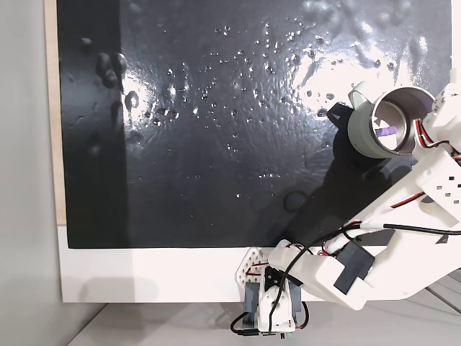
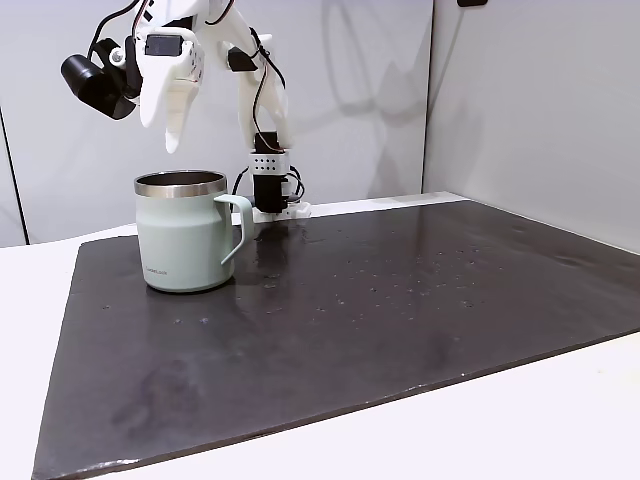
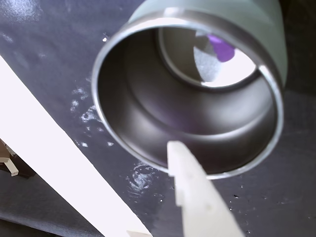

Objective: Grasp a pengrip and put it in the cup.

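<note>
Pengrip point(image 3: 219, 47) is lying on the bottom of the cup point(image 2: 186, 238), visible as a small purple cylinder against the shiny steel floor in the wrist view and in a fixed view point(image 1: 387, 132). So the drop looks done; step in hand reads as the retreat. Gripper point(image 2: 172, 120) hangs just above the cup rim, holding nothing; one white finger point(image 3: 195, 192) points down over the near rim, jaws appear parted but the second finger isn't clear, so treat that as likely, not certain. Next move, my guess: lift straight up and clear of the rim before swinging back, since the finger is close to the steel lip and a sideways pull could nudge the cup. Cup is pale sage-green outside, polished steel inside, small side handle, upright on a dark, glossy, slightly pitted mat point(image 2: 400, 300) over a white table point(image 2: 560, 420).
</note>
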Controlling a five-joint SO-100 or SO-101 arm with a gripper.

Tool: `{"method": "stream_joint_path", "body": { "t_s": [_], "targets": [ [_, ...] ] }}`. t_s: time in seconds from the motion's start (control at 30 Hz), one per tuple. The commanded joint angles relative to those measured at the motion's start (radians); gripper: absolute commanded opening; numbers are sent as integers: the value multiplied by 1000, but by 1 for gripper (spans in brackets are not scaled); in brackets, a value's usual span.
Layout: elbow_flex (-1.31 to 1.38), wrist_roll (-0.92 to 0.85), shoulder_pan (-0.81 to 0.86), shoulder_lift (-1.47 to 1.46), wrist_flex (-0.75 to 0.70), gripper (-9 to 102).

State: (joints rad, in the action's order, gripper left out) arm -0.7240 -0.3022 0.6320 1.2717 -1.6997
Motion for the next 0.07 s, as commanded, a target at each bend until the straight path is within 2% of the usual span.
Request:
{"method": "stream_joint_path", "body": {
  "t_s": [0.0,0.03],
  "targets": [
    [67,12,11,29,-6,35],
    [67,12,11,31,-6,35]
  ]
}}
